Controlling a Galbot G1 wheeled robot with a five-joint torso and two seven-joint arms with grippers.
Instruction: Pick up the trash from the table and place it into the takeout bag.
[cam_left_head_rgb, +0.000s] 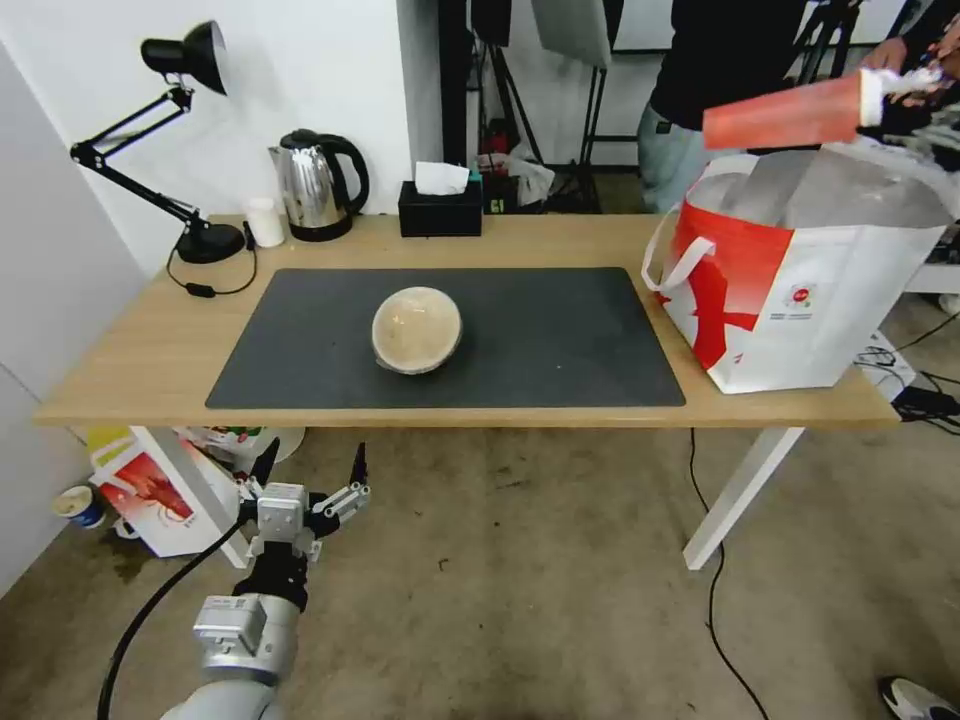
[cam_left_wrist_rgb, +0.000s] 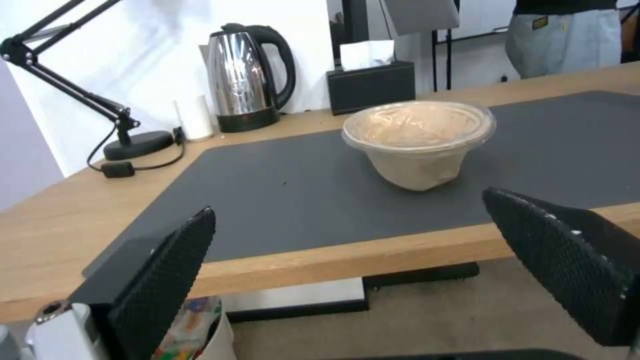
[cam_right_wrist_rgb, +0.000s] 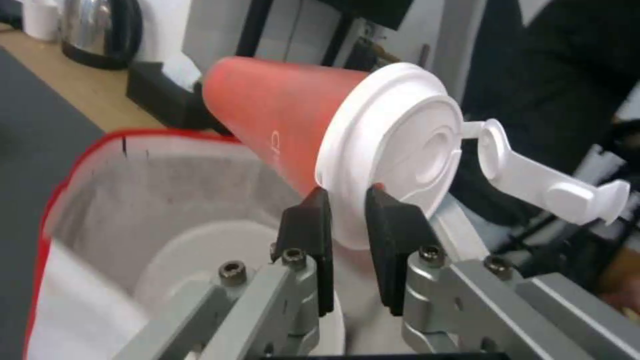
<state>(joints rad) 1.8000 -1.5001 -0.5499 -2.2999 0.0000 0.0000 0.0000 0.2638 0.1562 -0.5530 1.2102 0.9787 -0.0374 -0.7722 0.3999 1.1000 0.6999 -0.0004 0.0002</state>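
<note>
The left arm hung low in the lower left of the head view, its left gripper (cam_left_head_rgb: 312, 470) pointing up with fingers (cam_left_wrist_rgb: 163, 272) spread wide and empty. The right gripper (cam_right_wrist_rgb: 347, 200) sat at the upper right edge, its fingertips pinched together.

**Layout around the desk mat**

The mat (cam_left_head_rgb: 540, 340) lies on the middle of the table (cam_left_head_rgb: 130, 370). The domed bowl (cam_left_head_rgb: 417, 329) sits on the mat, left of its centre. Behind the mat, along the table's back edge, stand the kettle (cam_left_head_rgb: 315, 185) and the tissue box (cam_left_head_rgb: 440, 205); the small cup (cam_left_head_rgb: 265, 222) and the desk lamp (cam_left_head_rgb: 190, 150) stand behind the mat's left end. Right of the mat the takeout bag (cam_left_head_rgb: 800, 290) stands on the table's right end. Above the bag's opening the drink cup (cam_left_head_rgb: 790, 115) lies tilted on its side, held at its lid rim by the right gripper (cam_right_wrist_rgb: 347, 235); a round bowl (cam_right_wrist_rgb: 200, 260) lies in the bag. The left gripper (cam_left_head_rgb: 305, 480) hangs before the mat's near left edge, a little above table height.
</note>
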